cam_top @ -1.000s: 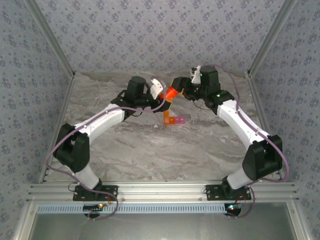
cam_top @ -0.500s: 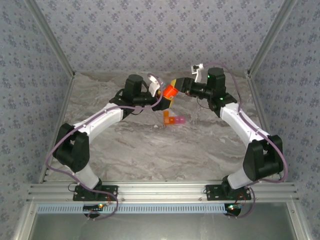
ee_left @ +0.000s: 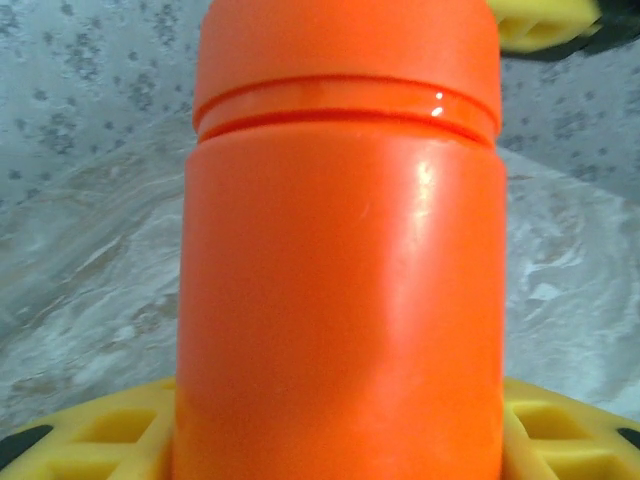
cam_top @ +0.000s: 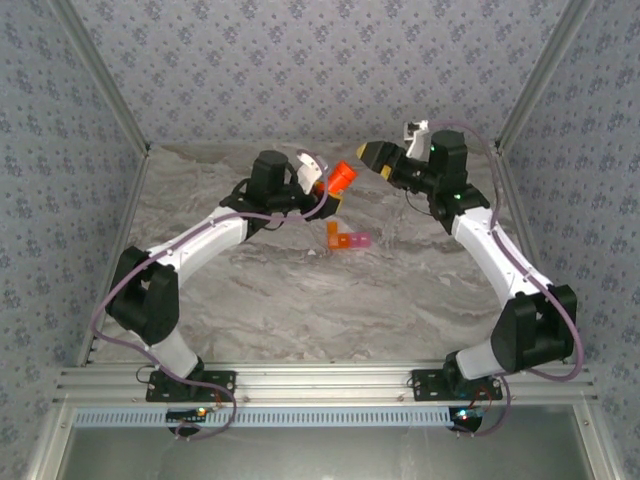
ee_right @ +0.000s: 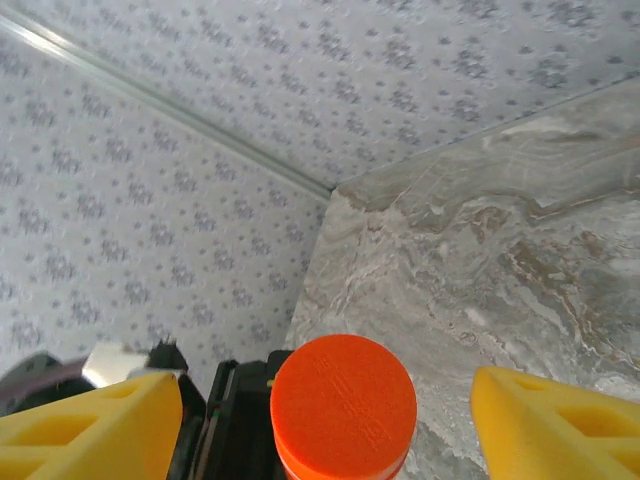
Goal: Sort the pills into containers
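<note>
My left gripper (cam_top: 328, 193) is shut on a round orange bottle (cam_top: 341, 178) and holds it above the back of the table. The bottle (ee_left: 340, 250) fills the left wrist view, cap on, with yellow fingers (ee_left: 90, 440) at either side of its base. My right gripper (cam_top: 373, 153) hangs open just right of the bottle, apart from it. In the right wrist view the orange cap (ee_right: 343, 400) faces me between the spread fingers (ee_right: 555, 425). The pill box (cam_top: 346, 239), with orange and pink cells, lies on the table below. No pills show.
The marble table (cam_top: 300, 290) is boxed in by patterned walls (cam_top: 320, 70) at the back and both sides. A metal rail (cam_top: 320, 380) runs along the near edge by the arm bases.
The right gripper has left the bottle's cap and drawn back up and to the right, now open. The left gripper has kept the bottle almost still.
</note>
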{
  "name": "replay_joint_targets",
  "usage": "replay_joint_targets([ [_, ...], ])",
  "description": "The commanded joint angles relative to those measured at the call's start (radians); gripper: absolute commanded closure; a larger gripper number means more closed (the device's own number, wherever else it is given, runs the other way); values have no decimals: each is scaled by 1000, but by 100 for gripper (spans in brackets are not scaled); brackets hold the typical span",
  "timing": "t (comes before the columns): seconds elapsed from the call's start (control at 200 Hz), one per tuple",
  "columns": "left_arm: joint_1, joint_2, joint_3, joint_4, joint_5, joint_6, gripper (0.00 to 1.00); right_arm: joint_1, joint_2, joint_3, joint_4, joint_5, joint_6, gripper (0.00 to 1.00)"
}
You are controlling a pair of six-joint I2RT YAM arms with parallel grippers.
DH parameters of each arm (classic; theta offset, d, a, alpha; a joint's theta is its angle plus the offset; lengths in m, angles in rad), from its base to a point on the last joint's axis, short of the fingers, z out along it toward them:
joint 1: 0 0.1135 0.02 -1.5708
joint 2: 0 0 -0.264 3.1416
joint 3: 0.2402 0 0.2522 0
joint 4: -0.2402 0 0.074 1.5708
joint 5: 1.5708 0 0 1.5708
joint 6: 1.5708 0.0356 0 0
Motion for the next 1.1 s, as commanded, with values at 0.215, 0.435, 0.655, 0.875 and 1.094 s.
replay_joint_targets([
  [0.215,-30,-33,-6,-10,-98,93,100,33,38,47,-121,122,114,18],
  [0.435,-37,-24,1,-16,-91,97,100,80,80,66,-114,130,112,18],
  [0.655,-39,-19,3,-16,-81,91,100,113,109,92,-104,124,105,21],
  [0.875,-39,-21,5,-1,-75,76,100,128,118,89,-99,113,108,31],
  [1.094,-38,-23,-2,30,-71,57,100,130,116,67,-82,74,111,49],
])
